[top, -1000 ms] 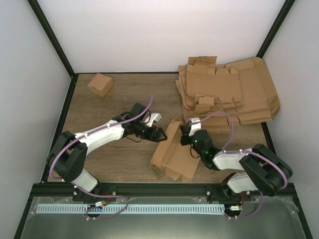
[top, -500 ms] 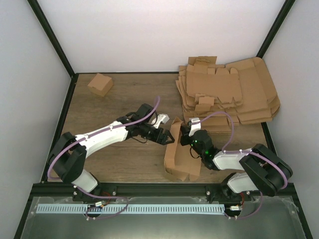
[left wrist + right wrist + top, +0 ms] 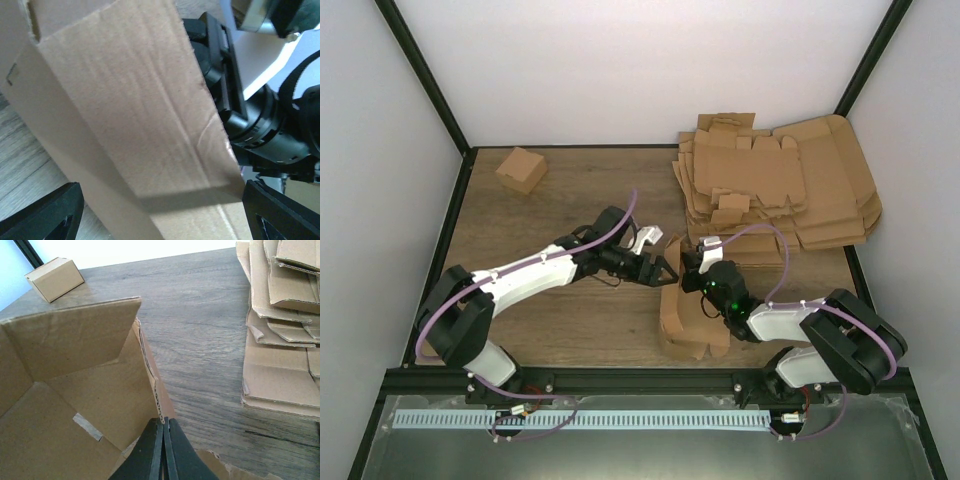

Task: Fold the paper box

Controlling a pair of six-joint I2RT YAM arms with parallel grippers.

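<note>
Paper box sits half-folded at the front of the worktop, centre-right, between the two arms. Top view: some walls are up and the open side faces up. left gripper is at the box's far-left wall, jaws spread. right gripper is at the same far end, just beside the left one. Its fingertips are mostly hidden under its own wrist here. A small folded box sits at the far-left corner, well apart. A stack of flat blanks lies far right.

Left wrist view: a tall cardboard panel of the paper box fills the frame, tilted. Both fingertips show at the bottom corners, wide apart, released, with the panel spanning the gap between them. Can't tell if either pad touches the cardboard. The right arm's black wrist is right behind the panel.

Right wrist view: looking into the box's inside corner, one flap stands upright. There's a strip of tape on the inner face. The gripper is clenched, fingers pressed together on the corrugated edge of the wall, which runs straight into the tips. The blanks lie to the right on the wood and the small folded box is top left.
</note>
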